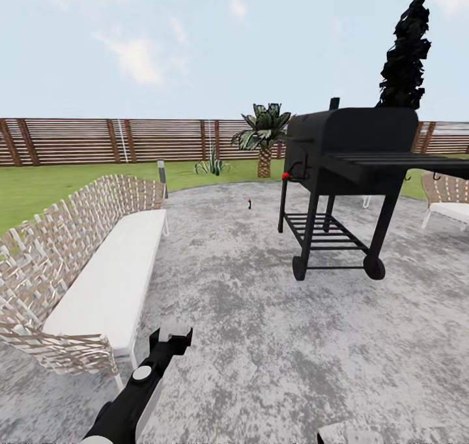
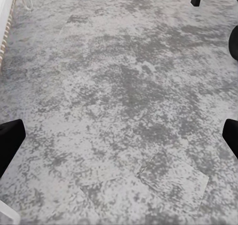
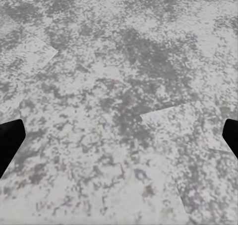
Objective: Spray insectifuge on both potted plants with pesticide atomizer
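A tiny dark slim bottle with a red spot, the pesticide atomizer (image 1: 249,203), stands far ahead on the round grey patio (image 1: 260,313). Behind it, on the lawn by the fence, sits the narrow dark spiky potted plant (image 1: 212,163). The broad light-green potted plant is out of view. My left gripper (image 1: 174,337) hangs low over the paving near the bench, far from the bottle. In the left wrist view the left gripper (image 2: 119,136) is open, with bare paving between its black fingers (image 2: 10,141). My right gripper (image 3: 119,138) is open too, its fingers (image 3: 9,141) wide apart over paving.
A woven bench with a white seat (image 1: 104,281) runs along the left. A black wheeled grill (image 1: 345,170) stands at the right, with a woven chair (image 1: 449,199) behind it. A palm (image 1: 264,137) and a dark tall tree (image 1: 404,53) rise before the slatted fence (image 1: 98,141).
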You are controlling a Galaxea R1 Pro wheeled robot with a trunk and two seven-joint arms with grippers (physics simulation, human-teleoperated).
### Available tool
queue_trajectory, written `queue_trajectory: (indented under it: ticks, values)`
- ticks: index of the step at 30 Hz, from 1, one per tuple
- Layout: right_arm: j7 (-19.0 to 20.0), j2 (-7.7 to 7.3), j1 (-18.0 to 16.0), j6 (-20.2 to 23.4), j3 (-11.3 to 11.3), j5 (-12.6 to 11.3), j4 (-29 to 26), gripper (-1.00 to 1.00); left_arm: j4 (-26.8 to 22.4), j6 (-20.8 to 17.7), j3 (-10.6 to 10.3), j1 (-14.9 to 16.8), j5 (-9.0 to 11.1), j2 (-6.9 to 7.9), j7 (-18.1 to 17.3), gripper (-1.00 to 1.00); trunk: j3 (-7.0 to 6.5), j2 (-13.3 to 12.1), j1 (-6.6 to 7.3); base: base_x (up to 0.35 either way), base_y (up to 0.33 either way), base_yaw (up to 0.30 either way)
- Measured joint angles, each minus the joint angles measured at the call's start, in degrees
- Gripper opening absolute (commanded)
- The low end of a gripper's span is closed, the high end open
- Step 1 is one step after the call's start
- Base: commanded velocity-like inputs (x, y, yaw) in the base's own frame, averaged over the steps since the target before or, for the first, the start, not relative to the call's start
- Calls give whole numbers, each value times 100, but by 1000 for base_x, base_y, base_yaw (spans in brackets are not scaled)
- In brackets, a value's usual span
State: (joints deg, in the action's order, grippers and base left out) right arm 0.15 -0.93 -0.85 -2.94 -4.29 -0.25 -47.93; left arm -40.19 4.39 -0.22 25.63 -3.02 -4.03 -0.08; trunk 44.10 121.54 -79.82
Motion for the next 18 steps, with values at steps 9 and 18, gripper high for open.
queue_trajectory:
  ticks: [9, 18]
  values:
    - [3, 10, 0, -38, 7, 16, -6, 100, 0, 0, 60, 0, 2, 1, 0, 100, 162, 361, -198, 0, 0, 0]
    - [4, 6, 0, -42, 10, 17, -9, 100, 0, 1, 139, 0, 1, 3, 0, 100, 323, 722, -395, 0, 0, 0]
